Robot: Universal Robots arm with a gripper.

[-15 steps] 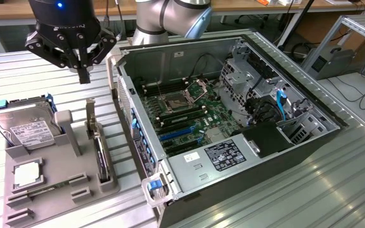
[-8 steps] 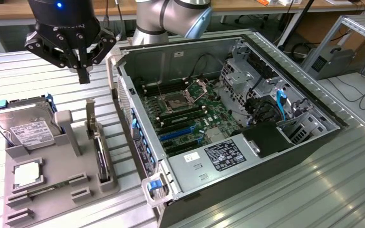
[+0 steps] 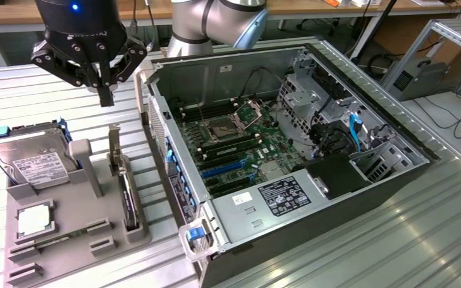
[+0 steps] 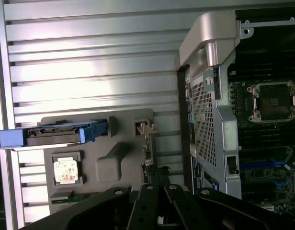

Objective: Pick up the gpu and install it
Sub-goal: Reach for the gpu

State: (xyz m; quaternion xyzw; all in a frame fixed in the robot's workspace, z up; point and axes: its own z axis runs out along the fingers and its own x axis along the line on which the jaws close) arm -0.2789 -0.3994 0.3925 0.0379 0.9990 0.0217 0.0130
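We see a ribbed, silvery metal tabletop (image 3: 391, 240) spreading across the lower frame under bright light. Along the top edge runs a wooden bench (image 3: 311, 7), and at upper right stands an aluminium frame (image 3: 455, 36) with a grey box (image 3: 417, 78) and black cables (image 3: 455, 117) beside it.

I see my gripper (image 3: 106, 96) hanging up above the worktop (image 3: 14, 96), pointing straight down, its fingers pressed tight together

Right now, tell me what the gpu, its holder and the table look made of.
The gpu looks like dark matte circuit board, with a silvery metal bracket at one end. The holder is matte grey, probably plastic: no shine. The table is ribbed silvery metal, likely aluminium by its sheen.
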